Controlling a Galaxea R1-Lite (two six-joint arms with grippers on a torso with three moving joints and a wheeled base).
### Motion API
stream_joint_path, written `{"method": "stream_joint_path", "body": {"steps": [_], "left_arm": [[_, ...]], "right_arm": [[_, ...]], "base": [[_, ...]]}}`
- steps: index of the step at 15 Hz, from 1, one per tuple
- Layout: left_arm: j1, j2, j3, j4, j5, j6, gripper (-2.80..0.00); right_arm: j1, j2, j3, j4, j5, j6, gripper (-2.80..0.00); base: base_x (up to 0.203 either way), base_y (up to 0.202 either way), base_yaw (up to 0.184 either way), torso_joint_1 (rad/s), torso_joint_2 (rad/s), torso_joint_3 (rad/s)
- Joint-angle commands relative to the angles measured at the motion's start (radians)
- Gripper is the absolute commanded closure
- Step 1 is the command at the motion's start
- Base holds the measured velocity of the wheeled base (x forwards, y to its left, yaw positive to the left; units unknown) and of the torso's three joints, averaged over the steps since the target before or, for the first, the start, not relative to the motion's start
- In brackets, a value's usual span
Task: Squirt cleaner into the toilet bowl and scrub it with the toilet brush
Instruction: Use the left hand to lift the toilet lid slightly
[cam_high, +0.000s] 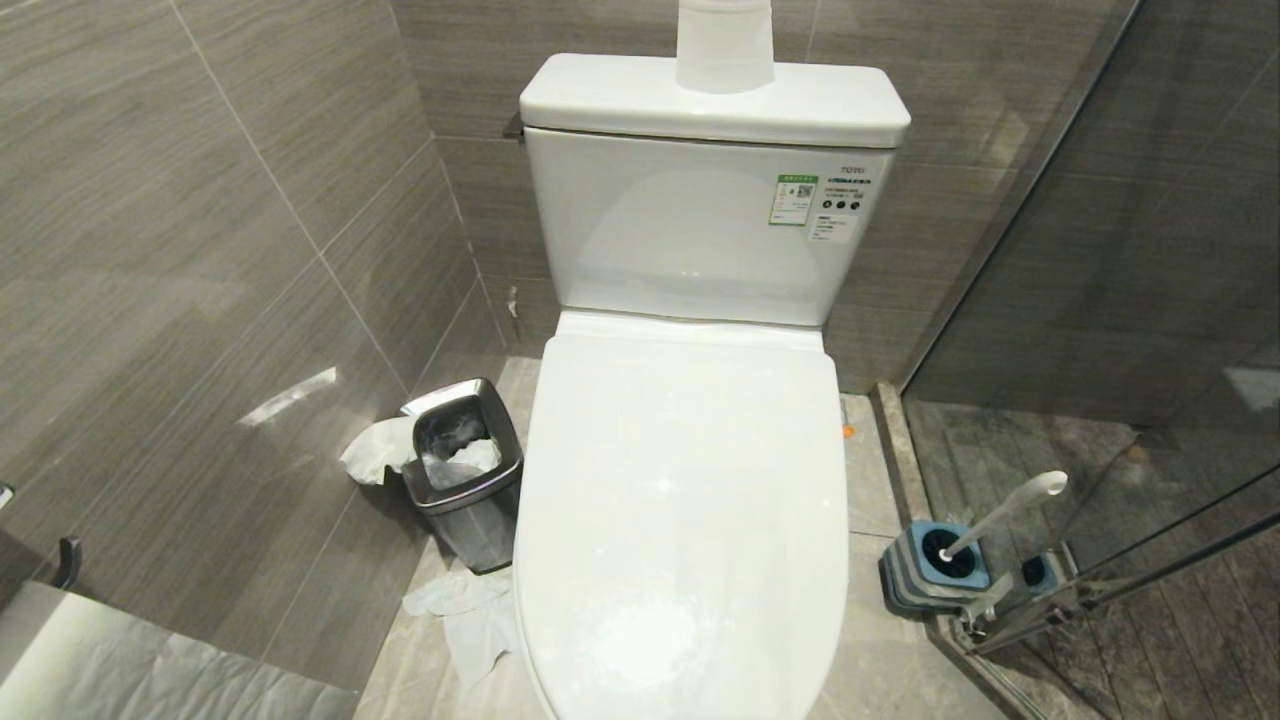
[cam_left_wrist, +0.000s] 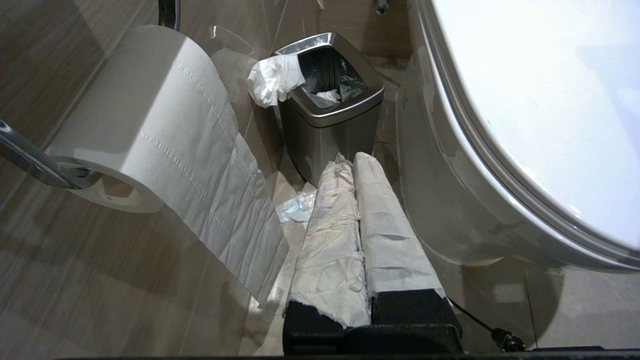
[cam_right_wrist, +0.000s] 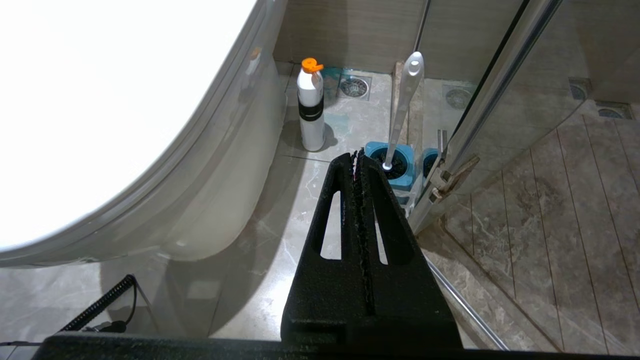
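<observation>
My right gripper (cam_right_wrist: 361, 155), two black slotted fingers pressed flat together with nothing between them, hangs low beside the toilet's right flank, pointing forward and slightly down. My left gripper (cam_left_wrist: 350, 160), its fingers wrapped in white paper-like padding, is likewise closed and empty, hanging on the left flank. Neither arm shows in the head view. Just beyond my right fingertips stands the toilet brush (cam_right_wrist: 402, 107): a long slim white plastic handle with a rounded tip, leaning out of a blue-and-grey striped square holder (cam_high: 935, 570) at about four o'clock from the bowl, hard against the glass shower door (cam_high: 1150, 300). I judge the handle light, stiff and smooth, likely slippery; the upper shaft below the tip looks the best hold. The bristle head is hidden in the holder. At about two o'clock from the bowl stands a white cylindrical cleaner bottle with an orange cap (cam_right_wrist: 310, 107); I judge it a light, somewhat squeezable plastic, best gripped mid-body. The large white glossy ceramic toilet bowl (cam_high: 680, 500) fills the centre, its lid down, so the basin is covered; lifting it appears the first step. At nine o'clock sits a small steel bin (cam_high: 465, 470) with paper about it.
</observation>
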Motion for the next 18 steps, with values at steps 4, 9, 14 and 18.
{"method": "stream_joint_path", "body": {"steps": [4,9,14,18], "left_arm": [[0.0,0.001,0.003,0.0,0.0,0.001,0.0],[0.0,0.001,-0.005,0.004,-0.01,0.044,0.0],[0.0,0.004,-0.134,0.101,-0.05,0.052,0.0],[0.0,0.082,-0.29,0.157,-0.069,0.059,0.0]], "right_arm": [[0.0,0.001,0.0,-0.001,0.0,0.001,0.0],[0.0,0.001,0.0,-0.001,0.0,0.001,0.0],[0.0,0.001,0.001,-0.001,0.0,0.001,0.0],[0.0,0.001,0.001,-0.001,0.0,0.001,0.0]], "base": [[0.0,0.0,0.0,0.0,0.0,0.0],[0.0,0.0,0.0,0.0,0.0,0.0],[0.0,0.0,0.0,0.0,0.0,0.0],[0.0,0.0,0.0,0.0,0.0,0.0]]}}
